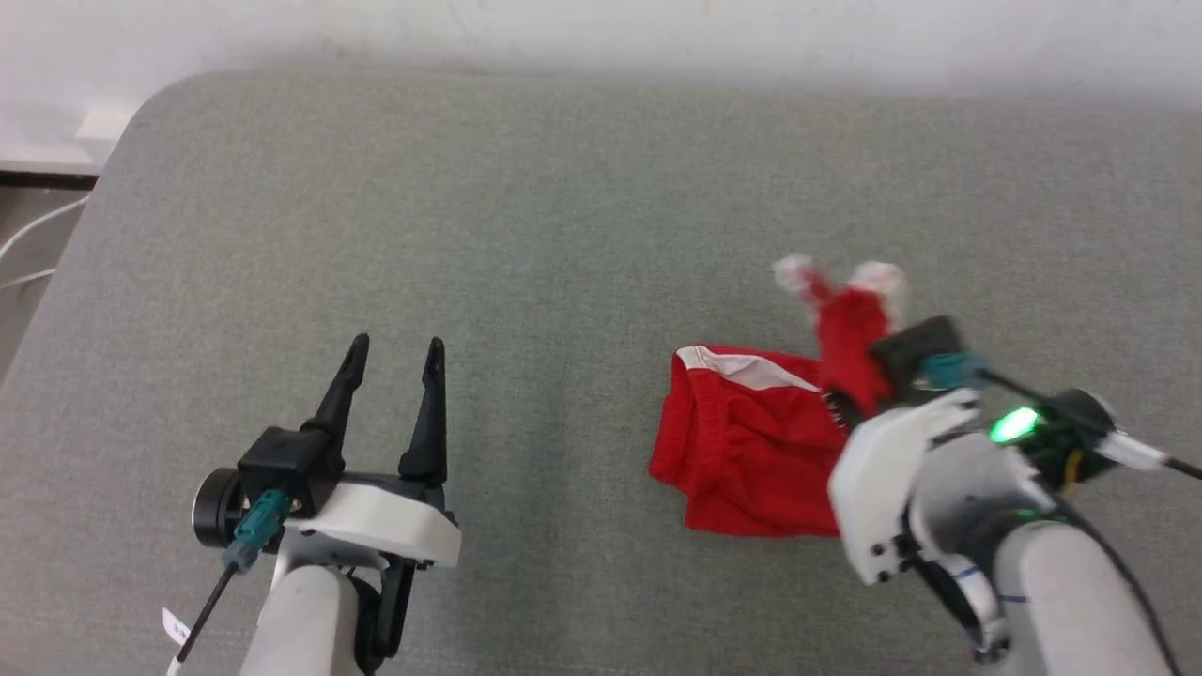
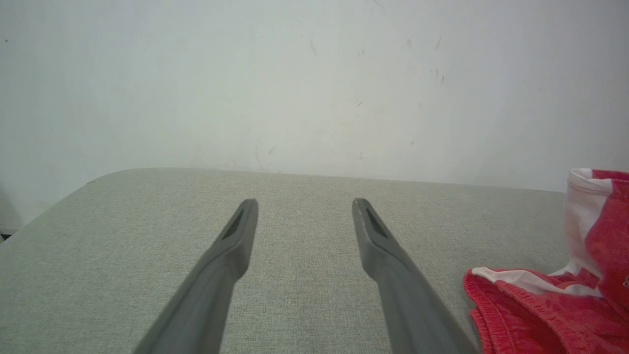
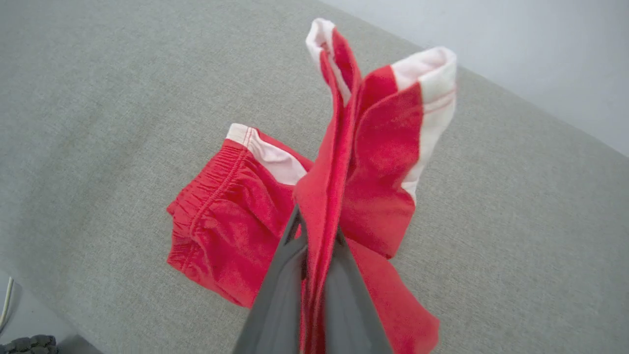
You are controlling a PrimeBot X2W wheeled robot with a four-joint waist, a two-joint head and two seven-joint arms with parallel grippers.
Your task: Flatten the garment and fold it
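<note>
While it pinches garment (image 1: 742, 441), right claw (image 3: 317, 231) (raised) moves fast.

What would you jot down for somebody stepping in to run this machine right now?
Left gripper: open, empty, poised over the grey fabric-covered table, apart from the cloth.
Right gripper: shut on a fold of the red thin-fabric shorts with white side stripes, holding that part raised.
Shorts: the gathered waistband end lies bunched on the table, and the striped leg ends stick up past the right fingers.
Done: one grasp made.
Left: spread flat, then every fold.
</note>
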